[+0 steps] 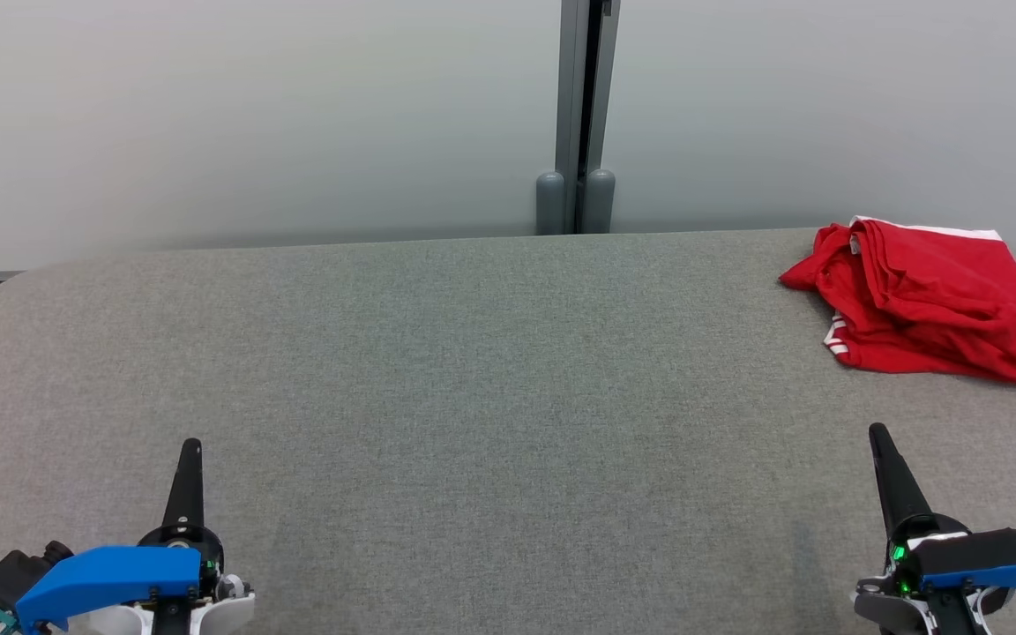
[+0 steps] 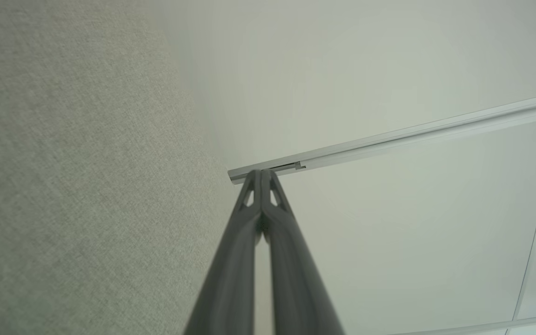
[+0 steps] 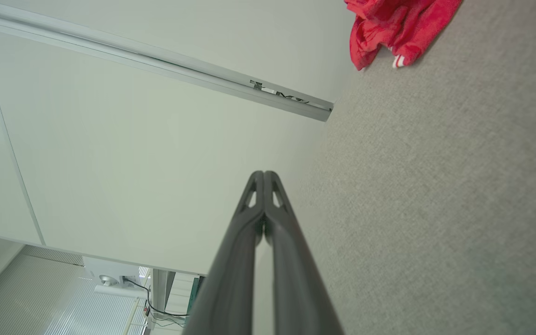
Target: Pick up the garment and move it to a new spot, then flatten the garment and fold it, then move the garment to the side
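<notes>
Head view, left to right. At lower left, the left gripper [image 1: 191,451] hangs over the near edge of the grey fabric-covered table [image 1: 508,370], its two dark fingers pressed together into a single point and holding nothing. In the left wrist view the same gripper [image 2: 262,176] shows its tips meeting, with the table fabric on one side and a pale wall panel [image 2: 389,232] on the other.

Behind the middle of the table a grey vertical post [image 1: 585,106] divides the pale wall.

At lower right, the right gripper [image 1: 878,434] also hangs above the near edge, fingers closed tip to tip and empty. The right wrist view confirms this closure [image 3: 264,176].

The garment [image 1: 931,300], red with white trim, lies bunched in loose folds at the far right corner of the table, close to the rear edge. It is beyond the right gripper and well apart from it. In the right wrist view the garment [image 3: 389,23] is cut off by the top edge, so its kind cannot be told; it may be a jersey.
</notes>
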`<state>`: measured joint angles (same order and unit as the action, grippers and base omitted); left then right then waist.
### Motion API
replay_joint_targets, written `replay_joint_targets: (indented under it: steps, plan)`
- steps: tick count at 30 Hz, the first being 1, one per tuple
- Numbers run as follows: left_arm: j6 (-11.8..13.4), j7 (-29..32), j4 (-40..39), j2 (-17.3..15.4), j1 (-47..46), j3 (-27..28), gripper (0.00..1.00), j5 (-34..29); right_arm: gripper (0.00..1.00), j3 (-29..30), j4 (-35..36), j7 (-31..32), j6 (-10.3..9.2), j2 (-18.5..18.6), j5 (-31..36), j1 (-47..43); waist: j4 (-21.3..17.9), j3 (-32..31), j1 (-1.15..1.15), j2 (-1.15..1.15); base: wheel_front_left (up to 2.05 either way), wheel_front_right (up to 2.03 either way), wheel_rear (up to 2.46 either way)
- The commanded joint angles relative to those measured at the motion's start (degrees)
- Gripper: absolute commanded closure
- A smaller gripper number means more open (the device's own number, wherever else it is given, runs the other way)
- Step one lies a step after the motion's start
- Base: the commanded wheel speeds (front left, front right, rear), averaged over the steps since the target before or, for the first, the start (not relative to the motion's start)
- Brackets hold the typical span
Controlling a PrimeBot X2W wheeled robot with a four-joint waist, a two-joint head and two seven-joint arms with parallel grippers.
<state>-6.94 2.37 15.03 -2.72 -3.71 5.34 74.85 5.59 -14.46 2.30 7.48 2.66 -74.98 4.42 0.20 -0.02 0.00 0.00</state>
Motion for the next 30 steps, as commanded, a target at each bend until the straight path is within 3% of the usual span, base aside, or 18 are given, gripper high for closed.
replay_joint_targets:
  steps: [1,30]
  plan:
    - [-0.35,0.49,-0.53,-0.23,-1.4,0.47,1.0,1.79,1.0,0.18,0.49,0.53,0.02,0.3,-1.96,1.14,-0.01,0.01,0.0,0.0,0.0,0.0,0.0]
    - [-0.75,3.61,-1.01,-0.23,-2.62,1.1,1.0,14.64,1.0,0.9,0.51,3.66,0.02,0.35,-14.64,1.88,-0.15,0.16,0.0,0.0,0.0,0.0,0.0]
